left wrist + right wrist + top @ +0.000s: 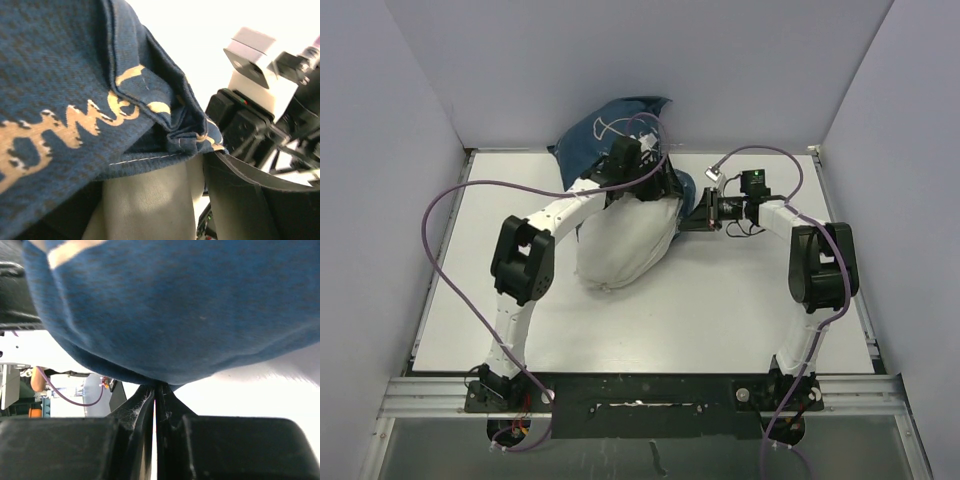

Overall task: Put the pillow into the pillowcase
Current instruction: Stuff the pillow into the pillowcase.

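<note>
The pillow (620, 245) is lying in the middle of the tabletop (740, 320). Its far end is tucking into the mouth of the pillowcase (605, 130), which is bunching up at the far edge, and most of the white body is showing outside. Your right jaws are pinching shut on the pillowcase hem beside the pillow, likely holding the mouth taut so the stuffing can slide in. Your left jaws are standing apart at the opening's top edge, with navy cloth draping over them and nothing visibly gripped. Cream cursive is running across the fabric, but only fragments are showing, no readable word.
</note>
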Tool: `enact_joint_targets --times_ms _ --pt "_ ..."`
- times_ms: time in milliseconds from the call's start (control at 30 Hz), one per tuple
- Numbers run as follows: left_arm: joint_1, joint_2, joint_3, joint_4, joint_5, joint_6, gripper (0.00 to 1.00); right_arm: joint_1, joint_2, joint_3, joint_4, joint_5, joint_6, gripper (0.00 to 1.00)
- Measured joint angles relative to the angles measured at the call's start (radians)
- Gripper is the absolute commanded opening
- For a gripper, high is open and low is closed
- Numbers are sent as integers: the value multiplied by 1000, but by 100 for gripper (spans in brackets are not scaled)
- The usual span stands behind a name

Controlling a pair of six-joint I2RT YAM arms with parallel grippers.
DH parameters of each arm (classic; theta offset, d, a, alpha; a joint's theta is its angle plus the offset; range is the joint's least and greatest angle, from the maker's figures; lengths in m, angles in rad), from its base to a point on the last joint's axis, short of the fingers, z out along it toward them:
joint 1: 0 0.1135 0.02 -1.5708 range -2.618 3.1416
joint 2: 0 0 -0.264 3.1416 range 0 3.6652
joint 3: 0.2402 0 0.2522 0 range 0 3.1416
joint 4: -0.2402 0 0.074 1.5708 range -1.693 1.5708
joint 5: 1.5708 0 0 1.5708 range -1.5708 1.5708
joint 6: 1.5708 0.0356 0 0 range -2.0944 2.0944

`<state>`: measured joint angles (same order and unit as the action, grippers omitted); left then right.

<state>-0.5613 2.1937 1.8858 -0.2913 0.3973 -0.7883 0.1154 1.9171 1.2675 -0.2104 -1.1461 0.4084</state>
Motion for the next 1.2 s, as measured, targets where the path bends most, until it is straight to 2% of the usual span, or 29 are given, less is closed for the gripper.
enact_joint_targets --times_ms 33,67,100,133,300,467,633,767,933,1000,1033,1100,1167,1200 --pt "9 -10 -6 -1 27 12 35 -2 0 0 4 -5 7 0" --pt "18 -18 -8 -7 48 23 10 -6 0 0 10 -10 16 0" --pt "27 -22 -1 -29 57 38 2 -10 0 0 16 -15 23 0" --pt "34 -22 14 -63 54 56 1 -12 0 0 23 -19 31 0" --pt "29 21 247 -348 -77 194 0 -16 0 -3 101 -47 108 0" --pt "-27 118 470 -497 -222 303 0 -16 0 -8 220 -74 206 0" --pt "-53 190 541 -509 -356 320 0 1 -1 -80 593 -105 496 0" --pt "-64 241 601 -498 -463 277 0 33 -1 -86 865 -125 697 0" --pt "-69 361 814 -560 -555 188 0 102 -3 -86 1115 -173 867 0" --pt "-69 385 849 -593 -558 151 0 142 -17 -89 1083 -174 830 0" --pt "-69 386 835 -609 -557 135 0 159 -31 -90 997 -162 762 0" --pt "-68 370 753 -599 -548 103 0 174 -50 -61 700 -115 542 0" --pt "-66 354 639 -528 -523 79 17 172 -31 23 378 -47 336 0" --pt "-63 344 569 -478 -500 68 28 166 -12 53 284 -27 277 0"
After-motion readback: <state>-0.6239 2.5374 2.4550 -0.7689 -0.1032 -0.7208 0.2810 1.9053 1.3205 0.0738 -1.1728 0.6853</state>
